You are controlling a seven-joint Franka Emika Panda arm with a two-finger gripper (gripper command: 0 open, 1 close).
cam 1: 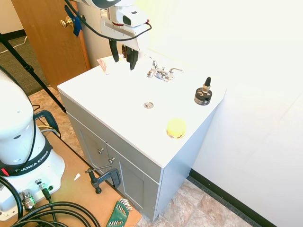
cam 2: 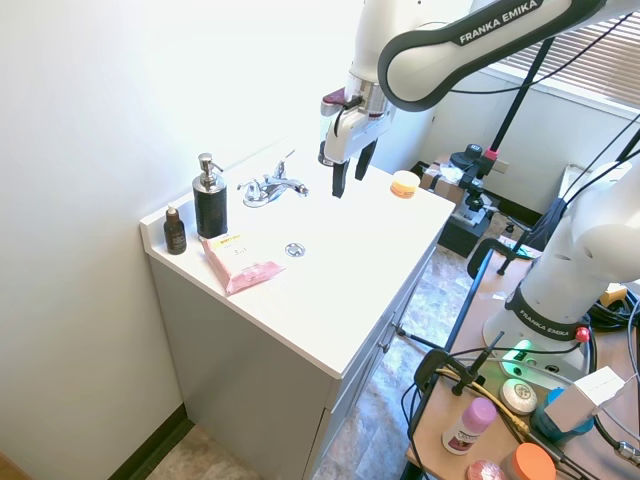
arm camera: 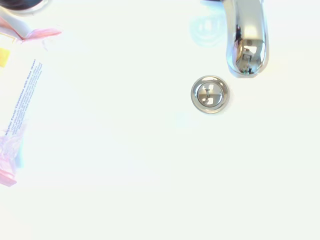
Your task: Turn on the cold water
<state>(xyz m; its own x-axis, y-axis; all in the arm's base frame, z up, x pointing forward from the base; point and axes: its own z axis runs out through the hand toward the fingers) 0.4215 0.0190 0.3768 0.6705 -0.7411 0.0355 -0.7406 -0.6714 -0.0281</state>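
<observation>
The chrome faucet (cam 1: 162, 73) was seen at the upper centre of the first exterior view, mounted at the back of the white vanity top (cam 1: 118, 94), with two small lever handles (cam 2: 289, 160) flanking a short spout (arm camera: 246, 40); which lever served cold water could not be told from the pictures. The levers were judged rigid, smooth and likely slippery, best pushed or hooked near the free tip rather than pinched. The gripper (cam 2: 346, 170) was held above the basin, right of the faucet in the second exterior view, its jaws parted and empty. A drain (arm camera: 210, 94) was seen below the spout in the wrist view. A black soap dispenser (cam 2: 210, 197), a small dark dropper bottle (cam 2: 175, 230) and a pink packet (cam 2: 240, 262) were placed left of the faucet in that view; a yellow-lidded jar (cam 1: 176, 127) was set near the front edge; none was judged to block the approach.
</observation>
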